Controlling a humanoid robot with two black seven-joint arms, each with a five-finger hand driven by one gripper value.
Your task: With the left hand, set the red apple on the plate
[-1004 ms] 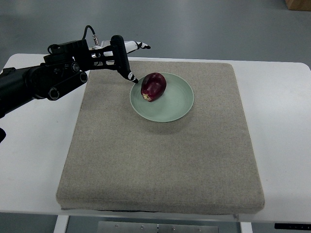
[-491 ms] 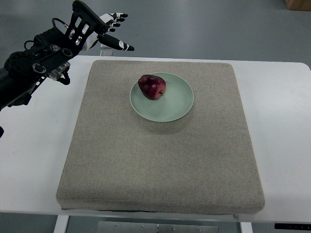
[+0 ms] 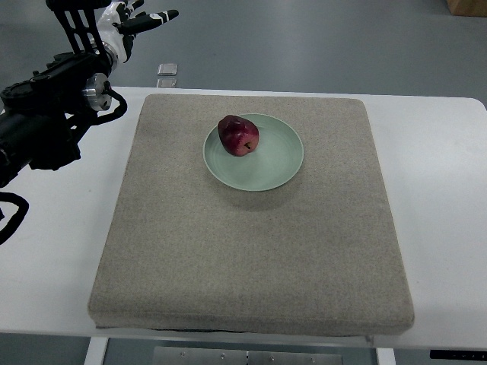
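I observe the red apple (image 3: 239, 136), dark crimson with its stem dimple facing me, resting on the plate's (image 3: 274, 163) left-rear portion. My left hand (image 3: 125, 23) is released, fingers extended, well apart at upper left. A beige mat (image 3: 251, 258) covers the white table (image 3: 441, 205); grey floor beyond.

The apple (image 3: 239, 136) sits on the plate (image 3: 274, 163), toward its ten o'clock edge. The plate rests on the mat (image 3: 251, 251), which covers the table (image 3: 441, 190).
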